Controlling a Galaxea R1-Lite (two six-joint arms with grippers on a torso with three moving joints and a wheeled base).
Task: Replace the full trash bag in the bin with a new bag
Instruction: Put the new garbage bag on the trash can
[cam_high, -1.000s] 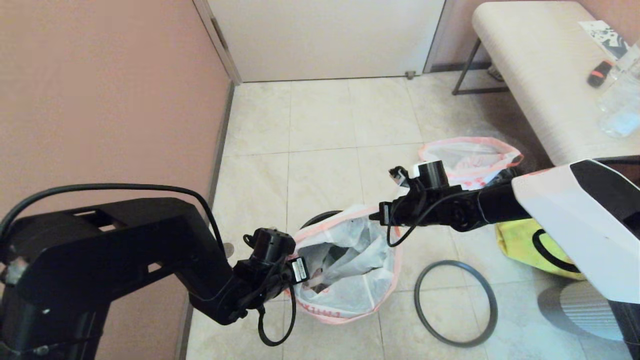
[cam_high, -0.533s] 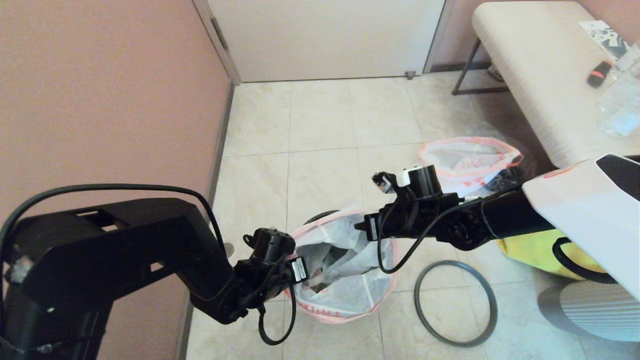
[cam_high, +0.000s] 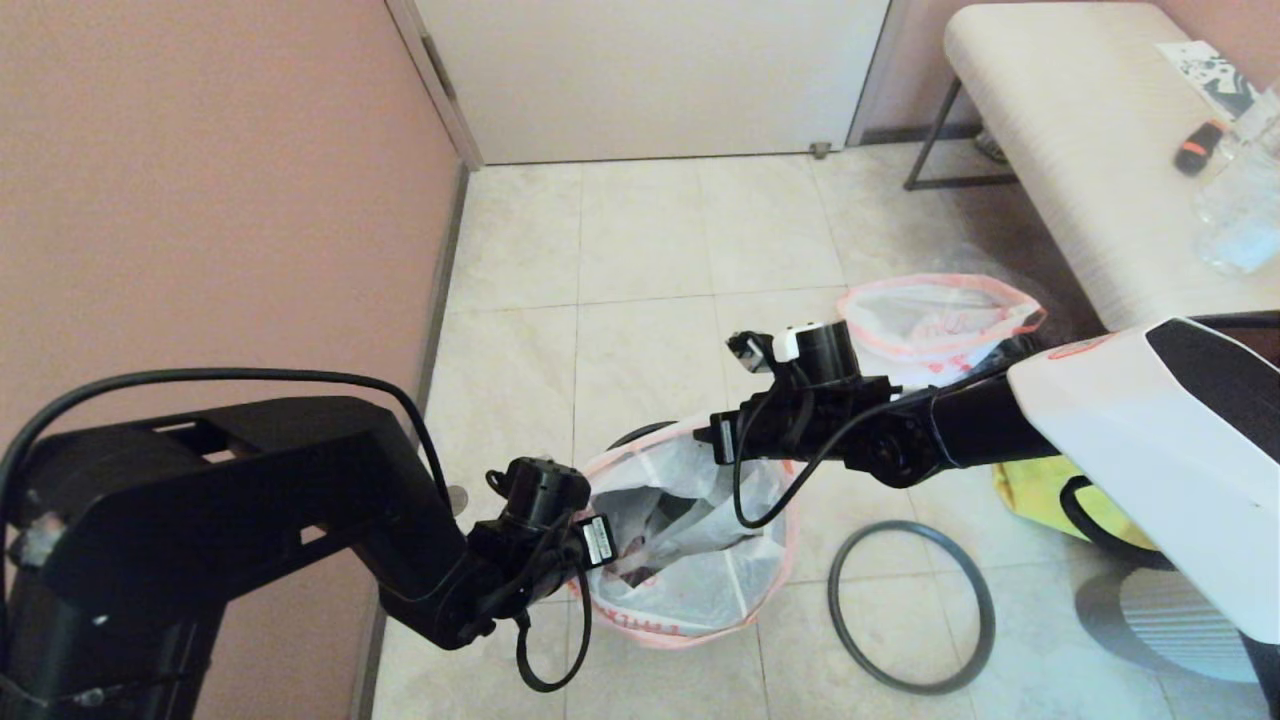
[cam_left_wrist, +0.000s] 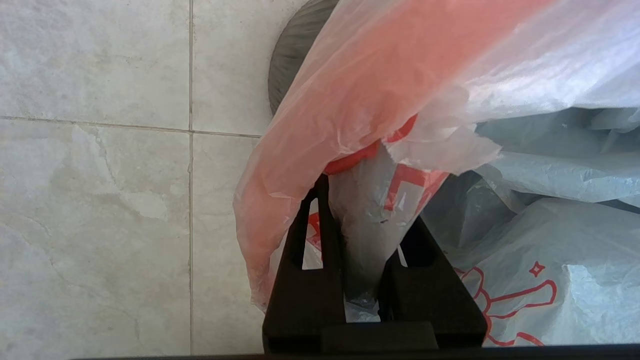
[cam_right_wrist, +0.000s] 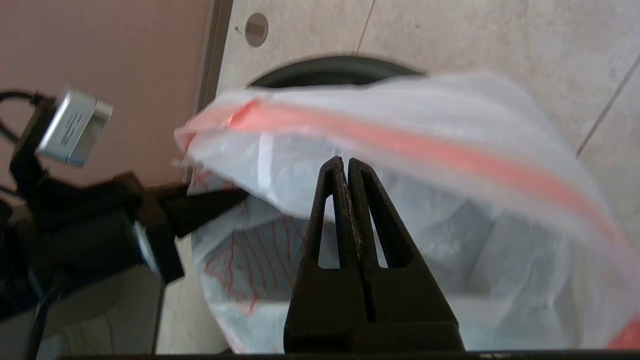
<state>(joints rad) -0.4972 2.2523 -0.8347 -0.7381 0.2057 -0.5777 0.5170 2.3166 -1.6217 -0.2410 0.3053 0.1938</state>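
Observation:
A thin white bag with a pink-red rim (cam_high: 700, 590) lines the dark round bin, whose rim (cam_high: 632, 437) shows at the far left. My left gripper (cam_high: 610, 560) sits at the bag's near-left rim. In the left wrist view it (cam_left_wrist: 367, 210) is shut on a bunched fold of the bag (cam_left_wrist: 365, 235). My right gripper (cam_high: 722, 452) hovers at the bag's far rim. Its fingers (cam_right_wrist: 345, 161) are shut, tips against the film below the red band (cam_right_wrist: 400, 145), with no plastic clearly pinched. The bin's dark hoop (cam_high: 990, 610) lies flat on the tiles to the right.
A second filled white-and-pink bag (cam_high: 930, 310) sits on the floor behind the right arm. A yellow tote (cam_high: 1040, 490) and a pale ribbed object (cam_high: 1170, 620) are at the right. A bench (cam_high: 1080, 150) stands at the back right, and a pink wall (cam_high: 200, 200) is close on the left.
My right arm has swung left along the bag's far rim, with its fingers shut. The left gripper and the hoop have stayed put.

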